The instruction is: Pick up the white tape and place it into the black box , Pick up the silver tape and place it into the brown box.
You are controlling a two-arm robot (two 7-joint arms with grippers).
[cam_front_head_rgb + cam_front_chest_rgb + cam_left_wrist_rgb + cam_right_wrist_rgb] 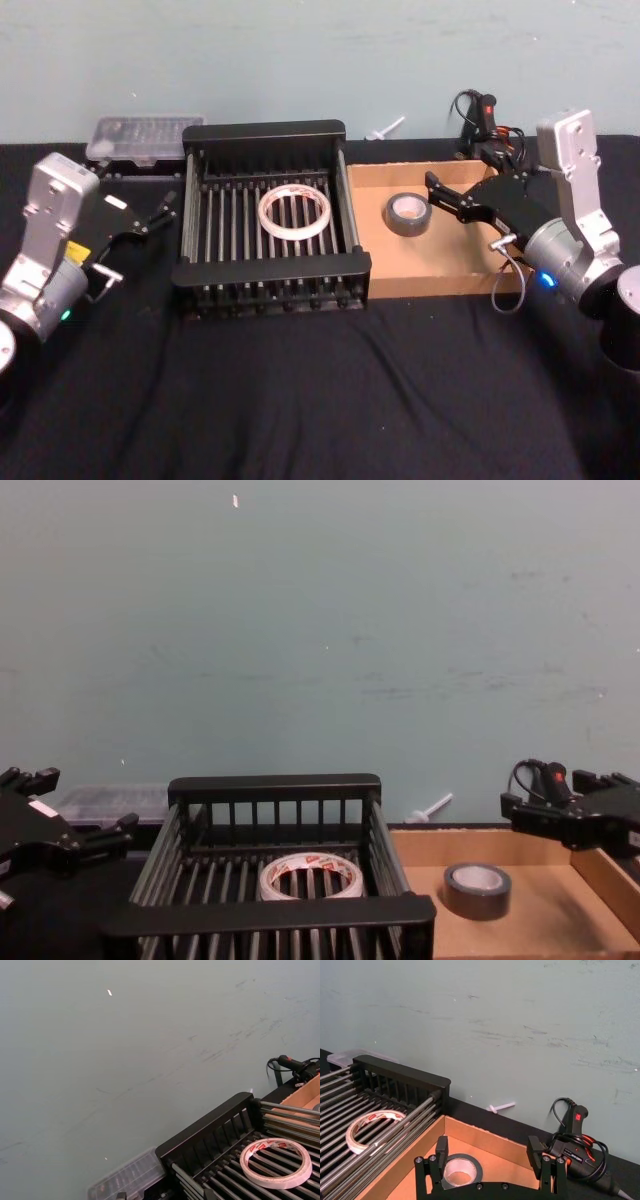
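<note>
— How many rolls? 
— Two: one white tape (295, 212) flat in the black box (270, 133), one silver tape (407, 214) in the brown box (440, 270).
— The pincers?
— Right pincer (432, 197) spread over the brown box; left pincer (163, 209) beside the crate, seemingly spread.

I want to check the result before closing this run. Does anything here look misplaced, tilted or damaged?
Nothing stands out. The white tape lies flat inside the black box, and the silver tape lies flat in the brown box. The left gripper and the right gripper are both open and empty.
</note>
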